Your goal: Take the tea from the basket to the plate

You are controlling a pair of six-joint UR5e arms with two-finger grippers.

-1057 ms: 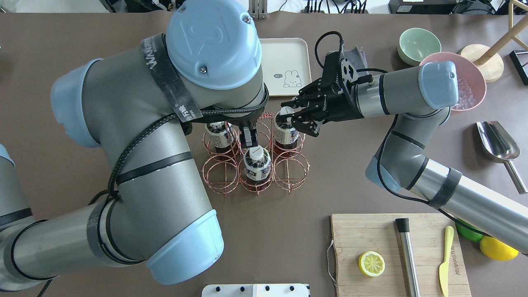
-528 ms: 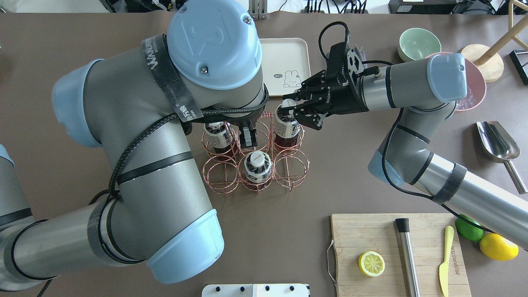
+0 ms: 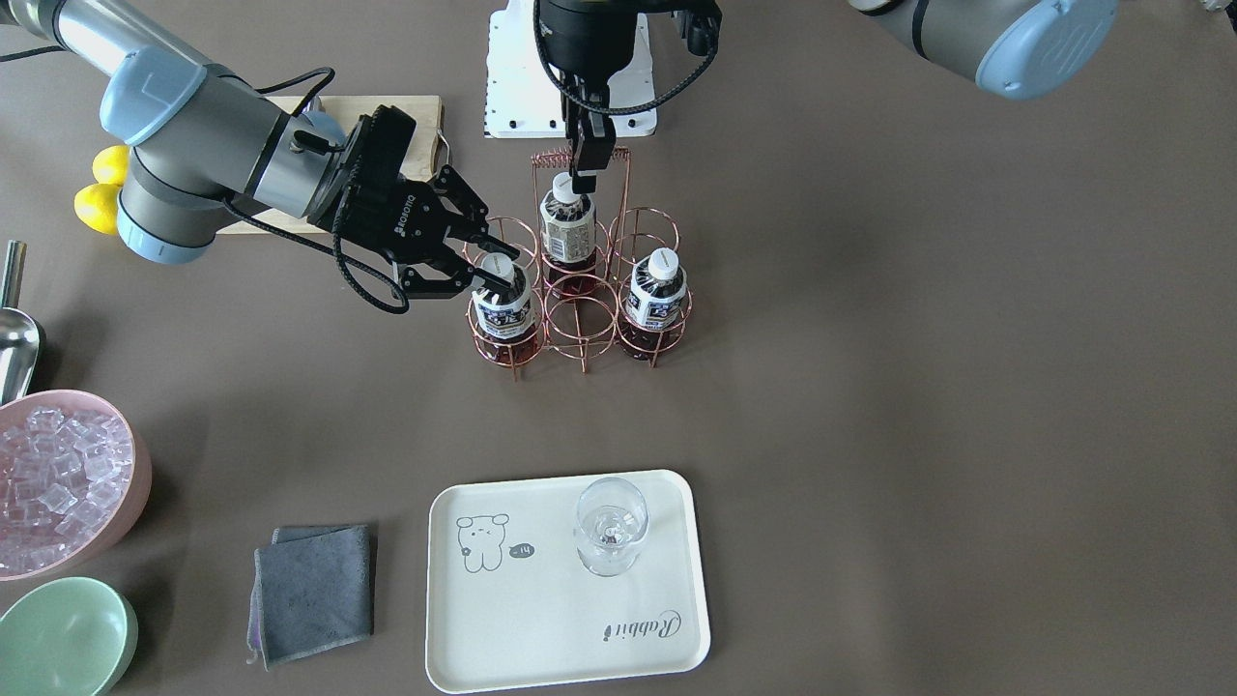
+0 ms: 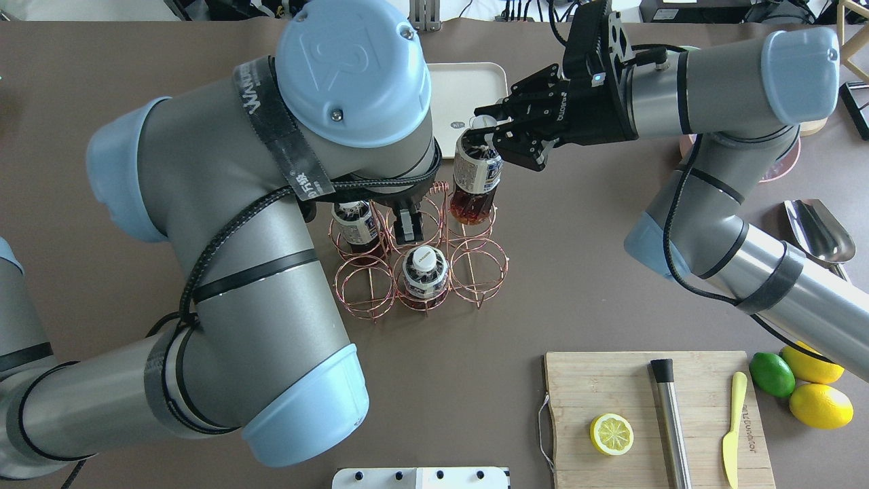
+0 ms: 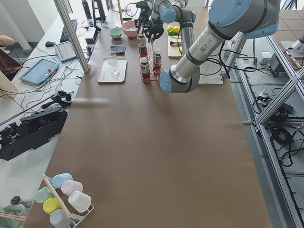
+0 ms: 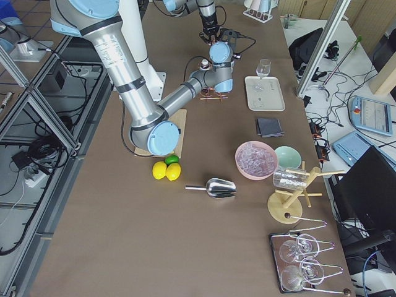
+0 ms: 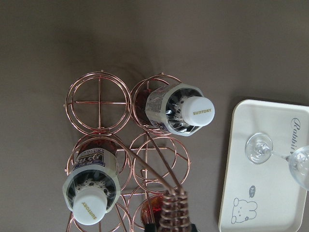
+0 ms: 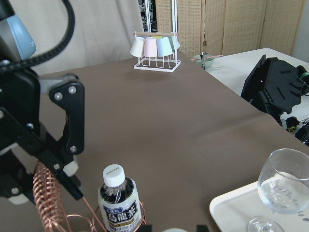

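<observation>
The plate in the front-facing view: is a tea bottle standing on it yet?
No, only a clear glass stands on the plate, and no bottle is on it.

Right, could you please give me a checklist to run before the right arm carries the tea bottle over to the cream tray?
1. Right gripper shut on the white cap of the small clear bottle of red-brown tea: ok.
2. Bottle's base above the rings of the rose-gold wire basket: cannot tell; overhead, it overlaps its cell.
3. Left gripper shut on the basket's coiled handle, steadying it: ok.
4. Bare landing space on the cream rectangular tray: ok, around the bear drawing.
5. Tray free of obstacles: not ok; a clear glass stands on it.
</observation>
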